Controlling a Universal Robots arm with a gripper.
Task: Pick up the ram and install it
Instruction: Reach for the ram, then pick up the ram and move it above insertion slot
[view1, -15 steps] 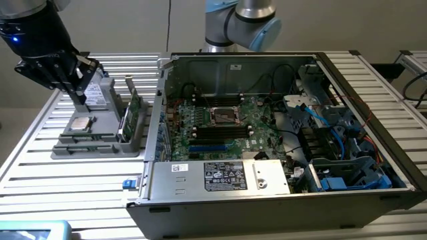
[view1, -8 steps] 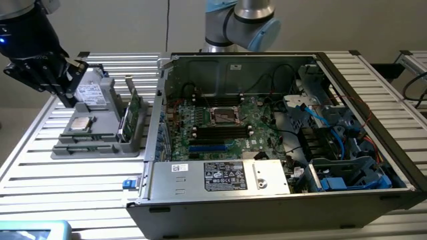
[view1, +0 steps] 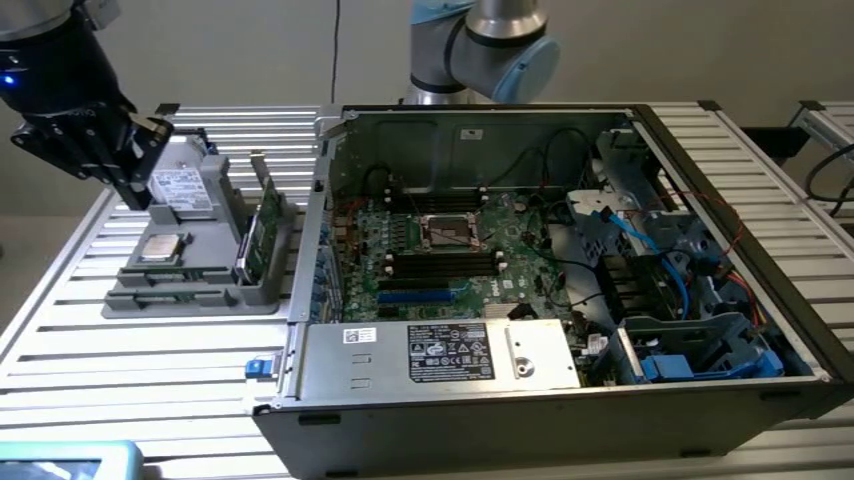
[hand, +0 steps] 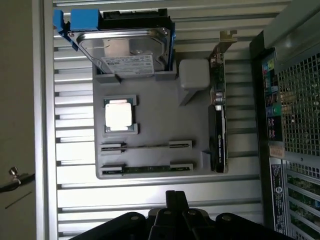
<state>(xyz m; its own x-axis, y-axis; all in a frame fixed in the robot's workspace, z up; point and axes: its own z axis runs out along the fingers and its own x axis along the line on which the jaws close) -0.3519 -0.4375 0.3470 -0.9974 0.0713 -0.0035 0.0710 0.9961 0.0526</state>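
From my station, the hand (view1: 131, 180) hangs above the slatted tabletop (view1: 80, 340) on the exterior view's left. It is over the grey parts tray (hand: 155, 120) and touches nothing on it. The hand is shut, and I see nothing caught in it.

In the wrist view, the ram (hand: 145, 169) lies seated on edge in the long slot nearest one end of the tray. A matching slot (hand: 145, 146) runs just beside it, and I can't tell whether that one holds a stick. Beyond those slots sits a processor chip (hand: 119, 115) in its square pocket. Past that, at the far end of the tray, is a hard drive (hand: 125, 55) in a blue-tabbed carrier. A taller expansion card (hand: 218, 135) stands on edge along the side of the tray that faces the computer.

The open computer case (view1: 534, 430) lies on its side on the tabletop, on the exterior view's right and just beside the tray. Its green motherboard (view1: 521, 225) faces up. The arm (view1: 481, 50) rises behind the case.
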